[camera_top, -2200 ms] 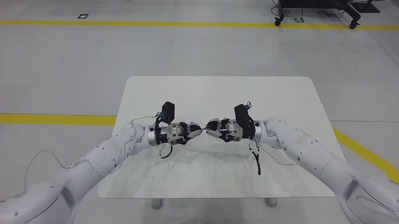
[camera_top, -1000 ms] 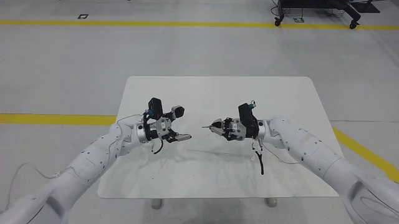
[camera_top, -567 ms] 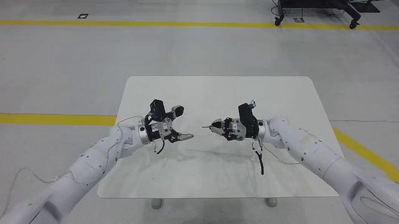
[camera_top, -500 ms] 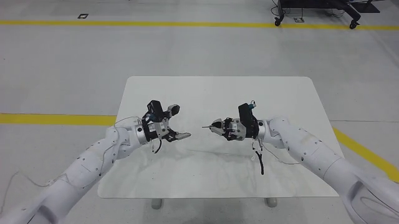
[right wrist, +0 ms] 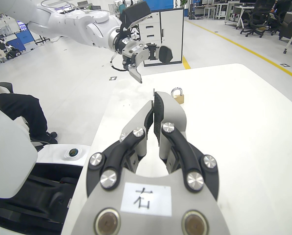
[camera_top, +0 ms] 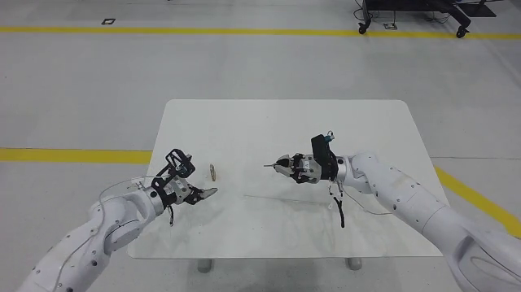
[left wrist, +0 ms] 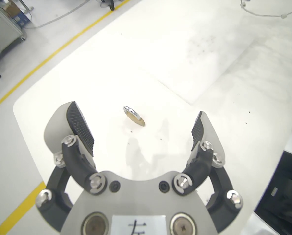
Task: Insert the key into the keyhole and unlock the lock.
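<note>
A small brass padlock (camera_top: 212, 172) with a silver shackle lies on the white table (camera_top: 366, 129), left of centre. My left gripper (camera_top: 198, 195) hovers open just short of it, nearer the table's front-left edge, with nothing between its fingers. In the left wrist view the padlock (left wrist: 134, 116) rests on the table beyond the spread pads (left wrist: 80, 125). My right gripper (camera_top: 281, 164) is held above the table's middle, shut on the key (camera_top: 268, 165), whose thin blade points toward the padlock. The right wrist view has the key (right wrist: 152, 93) edge-on between the closed fingertips, and the padlock (right wrist: 177, 96) beyond.
A black cable (camera_top: 338, 207) hangs from the right forearm over the table. The table's rounded front-left corner (left wrist: 16, 103) is close to the left gripper. Yellow floor lines run behind and beside the table.
The grippers met at the table's middle, then parted. The padlock now lies on the table, and the left arm has drawn back toward the front-left edge. The right arm holds still with the key.
</note>
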